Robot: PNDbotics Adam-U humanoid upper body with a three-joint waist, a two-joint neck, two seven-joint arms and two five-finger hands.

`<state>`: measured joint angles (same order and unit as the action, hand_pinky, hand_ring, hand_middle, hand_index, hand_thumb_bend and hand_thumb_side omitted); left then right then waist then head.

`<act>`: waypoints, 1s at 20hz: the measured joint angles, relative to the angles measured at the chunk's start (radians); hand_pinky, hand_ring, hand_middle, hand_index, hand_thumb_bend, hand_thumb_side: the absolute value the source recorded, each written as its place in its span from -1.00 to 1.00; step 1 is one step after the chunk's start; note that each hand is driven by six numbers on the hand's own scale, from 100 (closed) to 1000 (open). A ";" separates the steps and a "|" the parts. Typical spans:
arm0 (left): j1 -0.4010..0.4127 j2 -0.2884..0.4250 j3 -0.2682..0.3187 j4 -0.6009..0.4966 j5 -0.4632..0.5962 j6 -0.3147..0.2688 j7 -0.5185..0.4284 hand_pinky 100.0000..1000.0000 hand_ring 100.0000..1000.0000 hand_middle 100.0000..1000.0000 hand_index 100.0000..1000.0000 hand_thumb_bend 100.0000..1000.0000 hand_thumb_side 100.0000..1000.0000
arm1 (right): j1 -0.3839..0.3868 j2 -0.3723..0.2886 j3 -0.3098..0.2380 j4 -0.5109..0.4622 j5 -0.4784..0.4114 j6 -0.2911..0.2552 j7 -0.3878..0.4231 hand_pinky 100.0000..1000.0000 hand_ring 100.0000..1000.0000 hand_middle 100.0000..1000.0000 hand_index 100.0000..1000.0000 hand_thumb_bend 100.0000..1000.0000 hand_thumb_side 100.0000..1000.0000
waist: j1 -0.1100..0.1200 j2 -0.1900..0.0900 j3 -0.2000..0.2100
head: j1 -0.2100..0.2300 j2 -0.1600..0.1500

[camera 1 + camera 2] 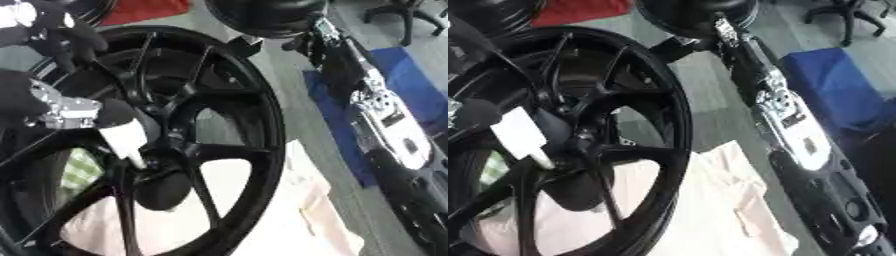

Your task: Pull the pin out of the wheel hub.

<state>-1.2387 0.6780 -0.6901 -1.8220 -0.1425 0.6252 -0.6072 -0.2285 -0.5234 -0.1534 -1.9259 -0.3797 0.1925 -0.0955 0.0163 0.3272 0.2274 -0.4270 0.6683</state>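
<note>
A large black spoked wheel hub (219,105) stands on edge and fills the left half of both views. A white pin (124,137) with a thin tip slants down to the hub's centre (162,162). My left hand (66,112), black with silver joints, comes in from the left, and a dark fingertip (114,112) caps the pin's upper end, so the hand looks shut on it. A rounded black part (162,190) sits just below the centre. My right arm (785,112) runs from the top down to the lower right corner; its hand is in view at the top.
A pale pink cloth (728,210) lies under and behind the wheel. A blue pad (833,85) lies on the grey floor at the right, a red object (579,10) at the top left, and a chair base (846,15) at the top right.
</note>
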 measured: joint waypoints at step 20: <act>0.034 -0.066 -0.054 0.112 -0.178 -0.031 -0.031 0.58 0.39 0.34 0.56 0.39 0.19 | -0.006 0.009 0.000 0.002 0.000 0.008 0.003 1.00 0.41 -0.08 0.35 -1.00 0.48 | 0.010 0.015 -0.013 | 0.012 0.019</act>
<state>-1.2045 0.6117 -0.7438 -1.7102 -0.3202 0.5945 -0.6379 -0.2345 -0.5146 -0.1533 -1.9237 -0.3799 0.2001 -0.0922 0.0261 0.3420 0.2145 -0.4152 0.6872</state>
